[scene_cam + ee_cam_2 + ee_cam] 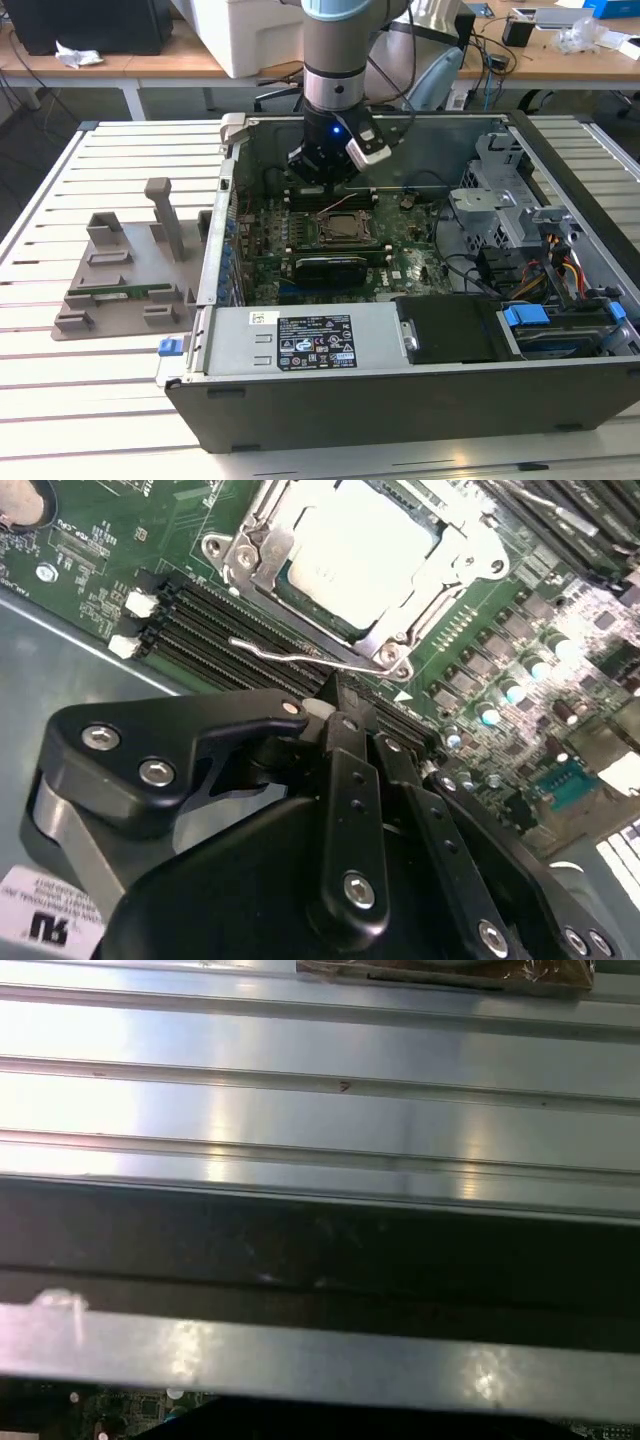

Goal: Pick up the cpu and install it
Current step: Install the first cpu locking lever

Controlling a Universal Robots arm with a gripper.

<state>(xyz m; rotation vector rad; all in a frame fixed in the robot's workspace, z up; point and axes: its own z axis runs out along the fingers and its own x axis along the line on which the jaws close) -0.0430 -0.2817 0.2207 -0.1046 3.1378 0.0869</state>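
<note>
Motherboard is lying flat inside the open computer case, centre of the exterior view. The cpu is already sitting in its metal-framed socket, silvery top facing up, upper middle of the second wrist view. The gripper is hanging just beside the socket, across its thin wire lever and above the black memory slots. Its black fingers are sitting pressed together with no gap and gripping nothing. From the fingertips, the chip is lying straight ahead, toward the frame's top.
</note>
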